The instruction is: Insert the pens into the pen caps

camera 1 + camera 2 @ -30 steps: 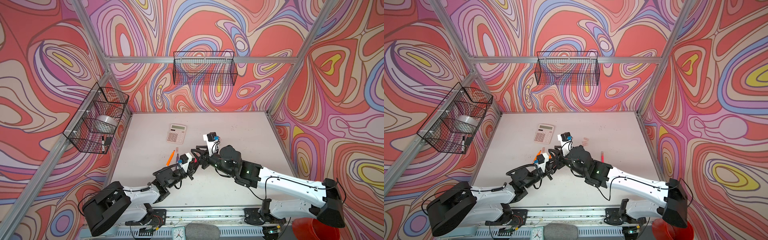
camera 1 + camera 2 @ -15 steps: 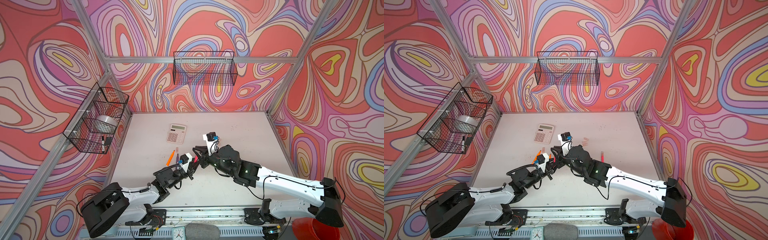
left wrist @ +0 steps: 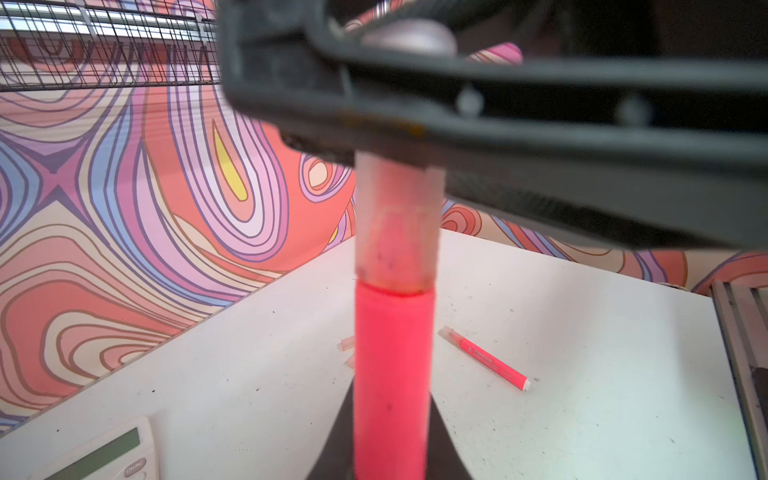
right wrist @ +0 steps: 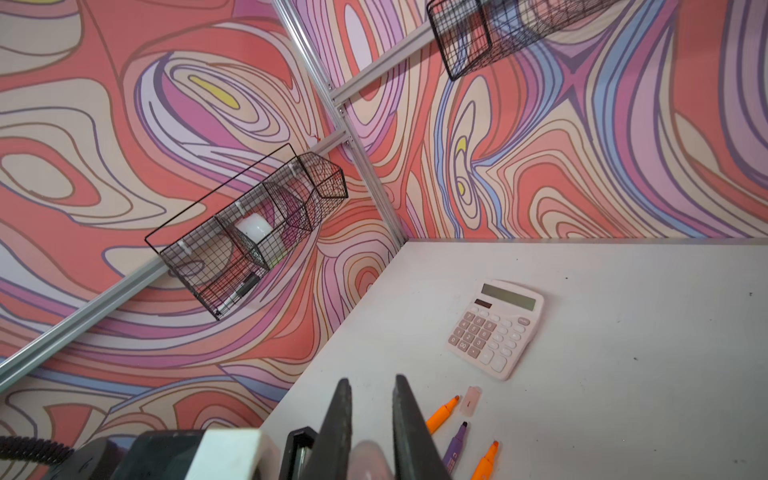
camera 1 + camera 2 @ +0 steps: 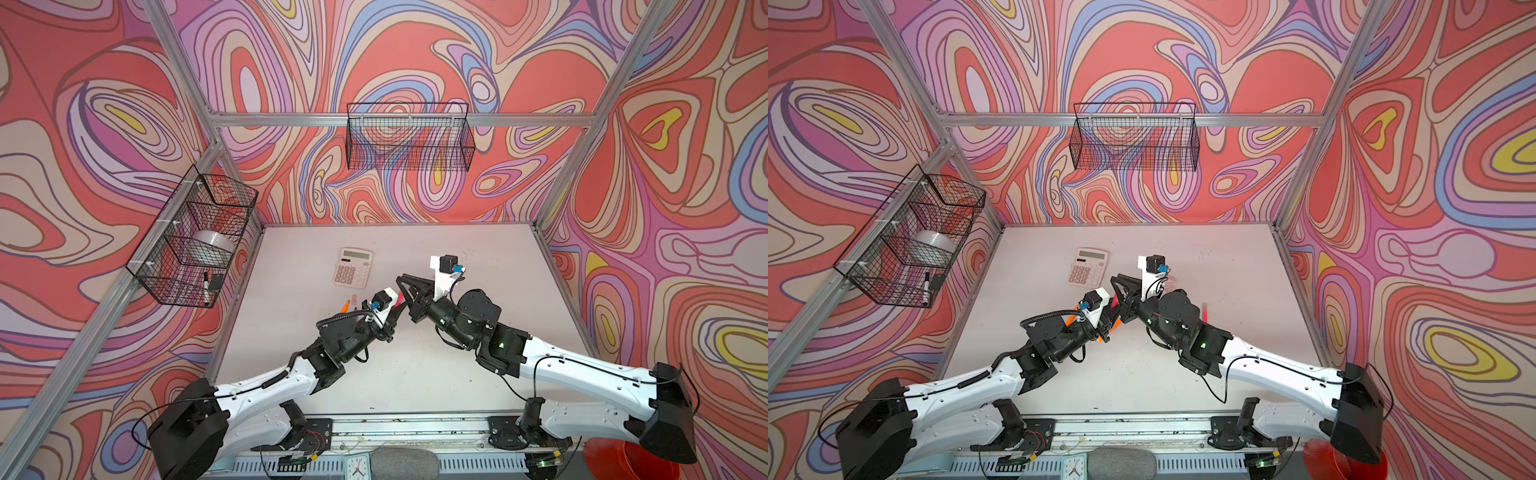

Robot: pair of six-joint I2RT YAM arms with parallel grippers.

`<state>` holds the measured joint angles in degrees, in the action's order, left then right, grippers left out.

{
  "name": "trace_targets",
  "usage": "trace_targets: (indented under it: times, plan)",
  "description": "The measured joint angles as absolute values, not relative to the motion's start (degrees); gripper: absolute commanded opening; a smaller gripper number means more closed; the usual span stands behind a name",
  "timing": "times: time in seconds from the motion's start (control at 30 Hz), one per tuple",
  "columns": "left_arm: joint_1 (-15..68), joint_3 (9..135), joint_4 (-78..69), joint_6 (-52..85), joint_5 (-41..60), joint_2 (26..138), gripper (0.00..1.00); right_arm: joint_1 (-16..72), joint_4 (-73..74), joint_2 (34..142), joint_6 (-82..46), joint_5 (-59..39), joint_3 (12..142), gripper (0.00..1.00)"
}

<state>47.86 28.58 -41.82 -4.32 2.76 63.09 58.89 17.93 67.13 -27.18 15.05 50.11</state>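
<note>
A pink-red pen [image 3: 390,374] rises from my left gripper [image 3: 390,419], which is shut on its barrel. A pale translucent pen cap [image 3: 397,224] sits over the pen's tip. My right gripper [image 4: 370,380] is shut on that cap [image 4: 370,457], which shows between its dark fingers [image 4: 332,424]. In both top views the two grippers meet above the table's middle, left gripper [image 5: 392,311] below right gripper [image 5: 403,289]. Two orange pens [image 4: 442,413] [image 4: 486,459], a purple pen [image 4: 457,440] and a loose cap [image 4: 470,400] lie uncapped on the table. A capped pink pen [image 3: 484,358] lies further right.
A pink calculator [image 5: 352,267] lies behind the grippers. Wire baskets hang on the left wall [image 5: 195,241] and the back wall [image 5: 409,137]; the left one holds a black-and-white marker [image 5: 205,286]. Small pale caps [image 3: 348,344] lie beyond the held pen.
My right gripper has closed on the cap at the pen's tip. Both arms have risen a little.
</note>
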Motion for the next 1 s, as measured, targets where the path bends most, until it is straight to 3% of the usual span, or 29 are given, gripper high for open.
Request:
trace_targets:
  times: [0.3,0.57,1.0]
  plan:
    - [46.26,35.16,-26.5,-2.52,5.98,61.36,0.0,58.83,18.83,68.34,-28.27,17.37,50.78,0.0]
    - [45.19,35.14,-25.34,0.23,8.16,61.84,0.0,58.83,16.95,69.17,-29.34,17.63,51.16,0.0]
    - [40.25,27.27,-44.14,2.57,17.74,65.98,0.0,58.89,13.89,70.32,-31.55,16.69,51.46,0.0]
